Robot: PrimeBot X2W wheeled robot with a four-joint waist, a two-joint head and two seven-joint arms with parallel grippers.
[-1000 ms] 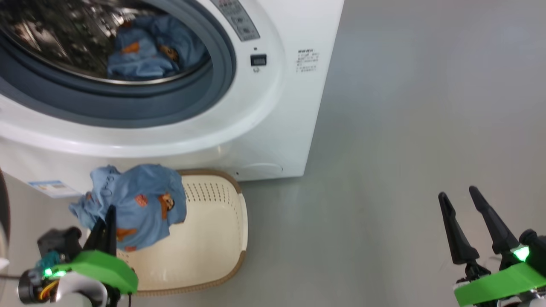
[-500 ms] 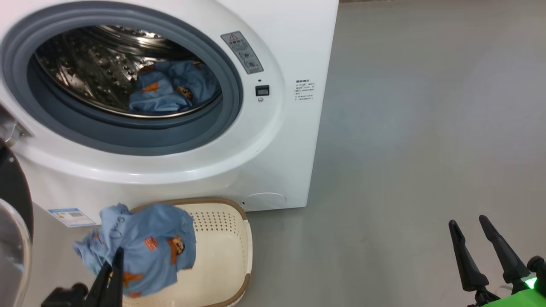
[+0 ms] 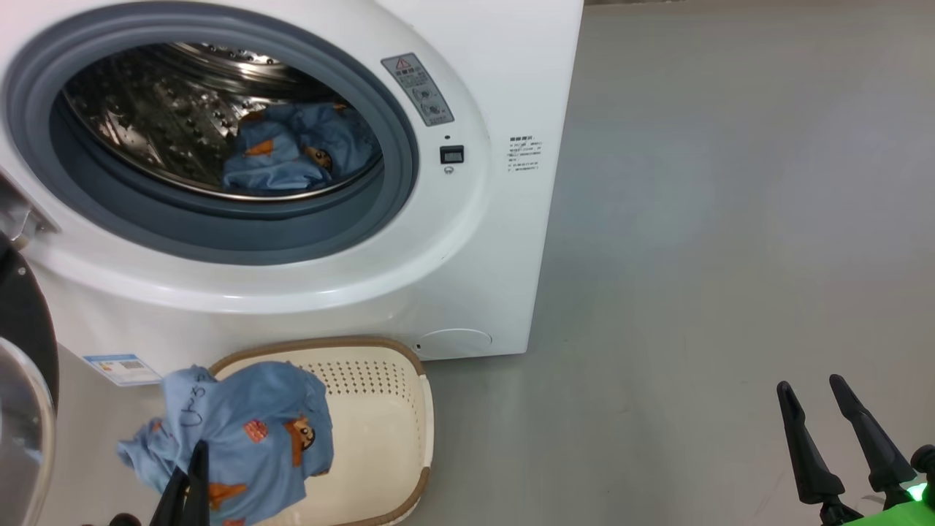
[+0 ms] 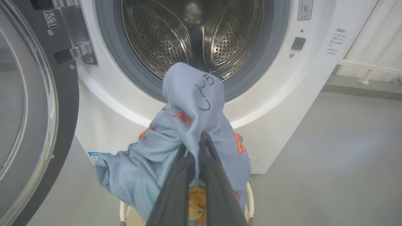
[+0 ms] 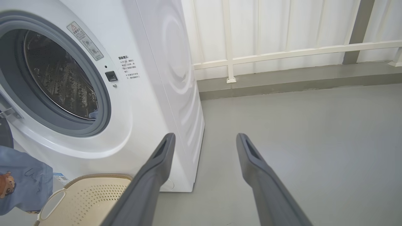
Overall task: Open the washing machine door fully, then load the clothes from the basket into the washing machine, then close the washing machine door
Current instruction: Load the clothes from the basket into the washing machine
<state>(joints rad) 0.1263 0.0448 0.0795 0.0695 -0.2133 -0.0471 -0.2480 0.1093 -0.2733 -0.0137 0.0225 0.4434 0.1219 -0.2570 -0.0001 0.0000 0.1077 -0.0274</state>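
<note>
Dark, long fingers of the left tool (image 4: 196, 142) are pressed together on a bunch of light blue cloth. They pinch one garment (image 4: 194, 103), which hangs in the air over the left end of the basket (image 3: 422, 409). The cloth droops in loose folds on both sides of the fingers. It shows orange and brown cartoon figures and a line of dark scribbled writing near its top. Below it the cream basket, with its brown rim and perforated sides, sits on the grey floor (image 3: 694, 256). It is close to the foot of the washing machine; I cannot tell whether the two touch.

Off to the right, well apart from all this, the right tool (image 3: 809, 383) hangs over the floor with its two fingers spread.

Behind the basket stands the white washing machine (image 3: 497, 241), with a small blue label (image 3: 120, 367) low on its front. Its door (image 4: 62, 125) is swung wide to the left, a glossy black ring around a clear window, held on a metal hinge (image 4: 73, 51). The round mouth is open, ringed by a grey rubber seal (image 3: 394, 183). Deeper in, a second blue garment (image 3: 292, 150) lies crumpled at the bottom of the steel drum (image 3: 146, 117), toward its right side. Beyond the machine, a white railing (image 5: 282, 51) runs along the wall.
</note>
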